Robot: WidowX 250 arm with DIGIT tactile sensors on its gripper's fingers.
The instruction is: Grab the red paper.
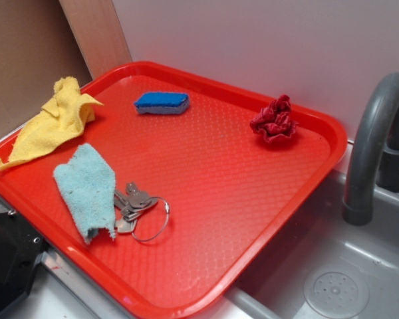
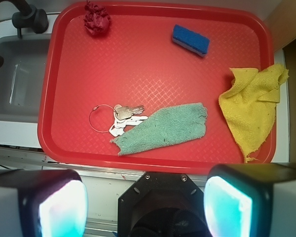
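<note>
The red paper [image 1: 274, 121] is a small dark crimson crumpled wad at the far right corner of the red tray [image 1: 206, 199]. In the wrist view it [image 2: 96, 19] lies at the tray's [image 2: 138, 64] upper left corner. My gripper [image 2: 145, 200] is open and empty, high above the tray's near edge, far from the paper. Its two fingers [image 2: 59, 207] stand wide apart at the bottom of the wrist view. In the exterior view only a black part of the arm [image 1: 6, 266] shows at the lower left.
On the tray lie a blue sponge [image 2: 191, 40], a yellow cloth [image 2: 254, 108], a teal cloth [image 2: 165, 128] and keys on a ring [image 2: 119, 118]. A grey sink [image 2: 17, 84] with a dark faucet [image 1: 379, 133] adjoins the tray beside the paper.
</note>
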